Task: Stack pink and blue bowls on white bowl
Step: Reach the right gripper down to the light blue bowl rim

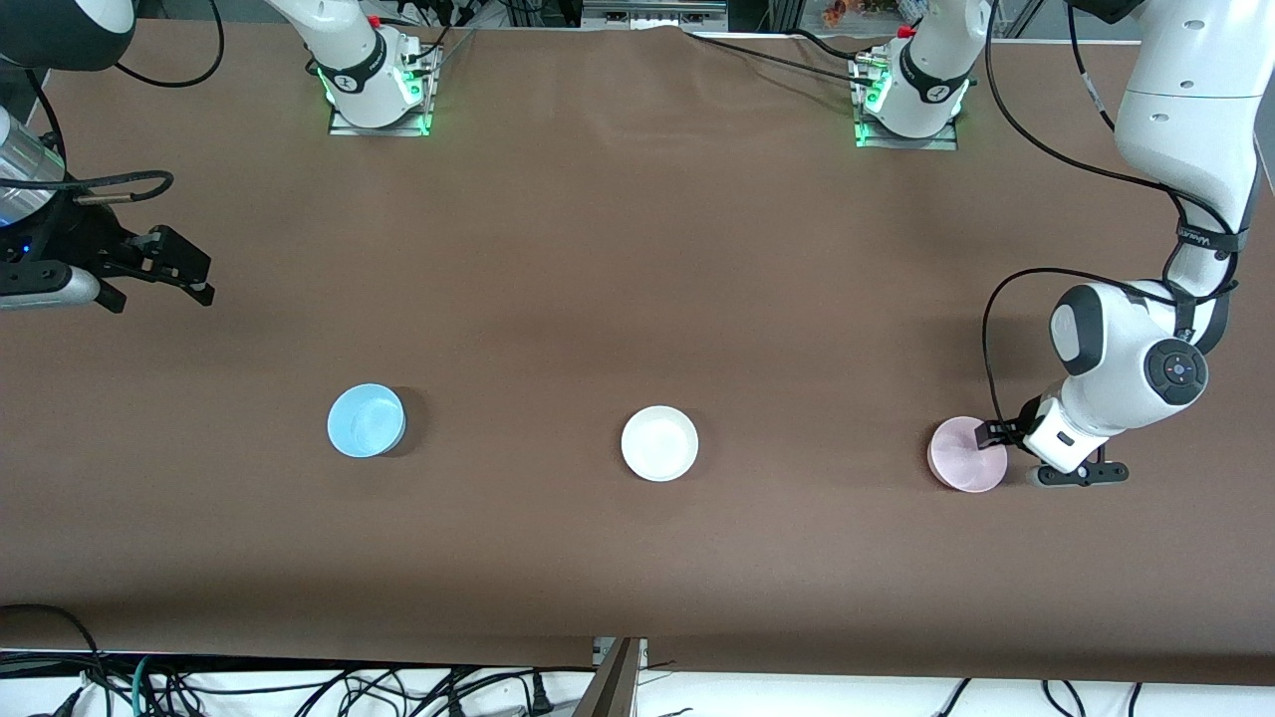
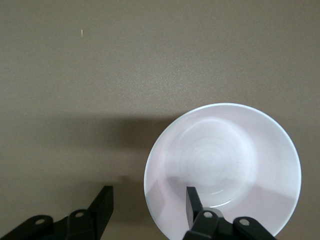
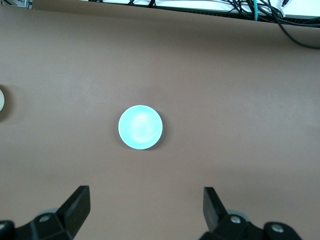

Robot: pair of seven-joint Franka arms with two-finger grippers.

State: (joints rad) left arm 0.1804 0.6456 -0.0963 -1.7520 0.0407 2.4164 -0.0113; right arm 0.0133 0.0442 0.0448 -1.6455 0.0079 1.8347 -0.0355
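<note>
- Left gripper sat low at the pink bowl, toward the left arm's end of the table, with its jaws spread wide and gripping nothing yet.
- From the left wrist view, 1 finger stood inside the pink bowl and the other finger outside over bare tablecloth, so the rim lay between them (a straddle that looked set up for a pinch on the wall).
- Right gripper hung in the air over the table's edge at the right arm's end, fingers apart and empty; that arm appeared to be waiting.
- Its wrist camera looked down on the blue bowl between the 2 parted fingers, well apart from them.
- All 3 bowls stood upright in a row, each well apart from the next: the blue bowl toward the right arm's end, the white bowl in the middle, the pink at the other end.
- Each was small, round, plain and glossy, alike in size; the pink was so pale it read almost white up close, with faint rings in its floor.
- Nothing was stacked yet, and I judged the pink bowl's pickup to be the step in hand.
</note>
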